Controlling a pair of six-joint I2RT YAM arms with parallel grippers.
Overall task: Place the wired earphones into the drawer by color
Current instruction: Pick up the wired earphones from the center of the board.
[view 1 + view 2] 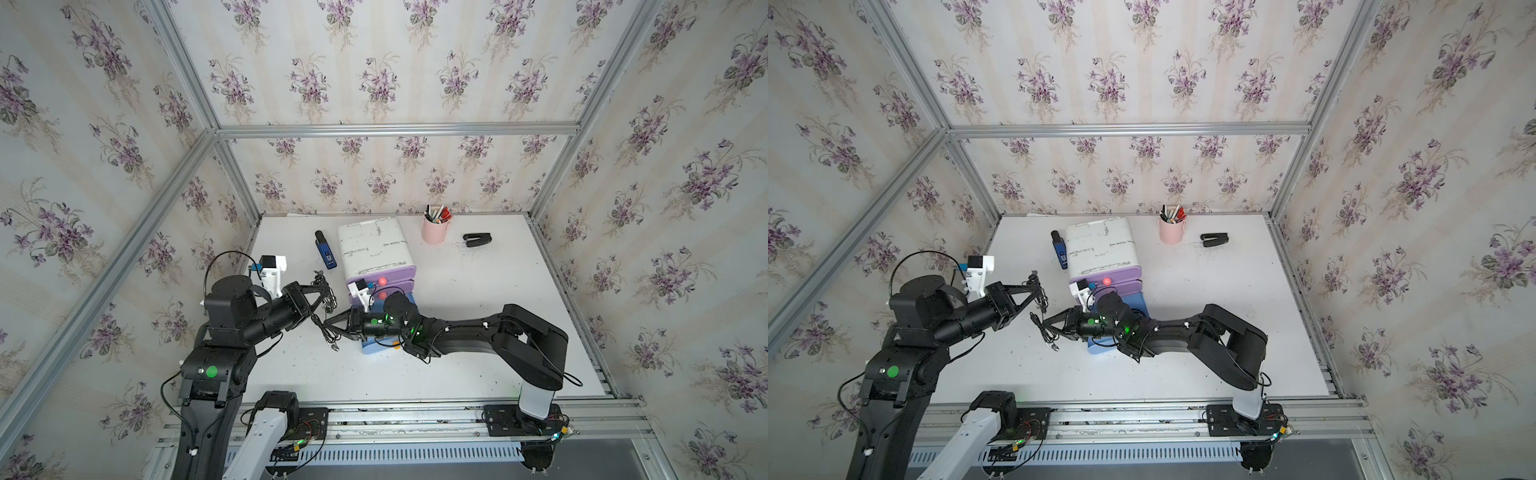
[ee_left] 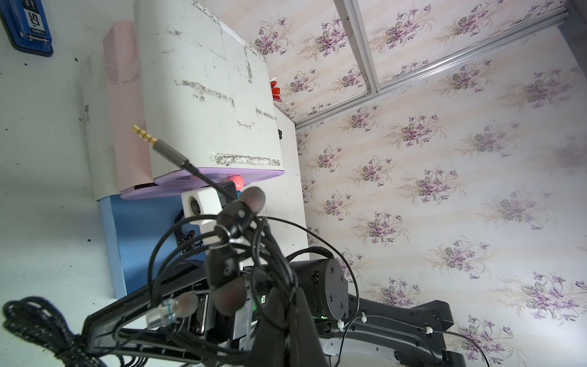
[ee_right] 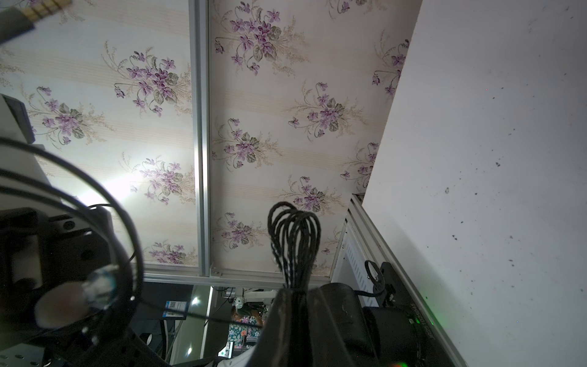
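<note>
Left jaws clamp light, limp black wired earphones point(image 2: 228, 273) at 9 o'clock of the drawer point(image 1: 397, 272); the bunched coil point(image 3: 293, 235) looks the surest hold.

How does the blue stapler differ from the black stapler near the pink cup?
The blue stapler looks longer and lies pointing toward the back wall, close beside the white drawer box; the small black stapler lies crosswise, apart to the side of the pink pen cup. Both rest flat on the white table.
</note>
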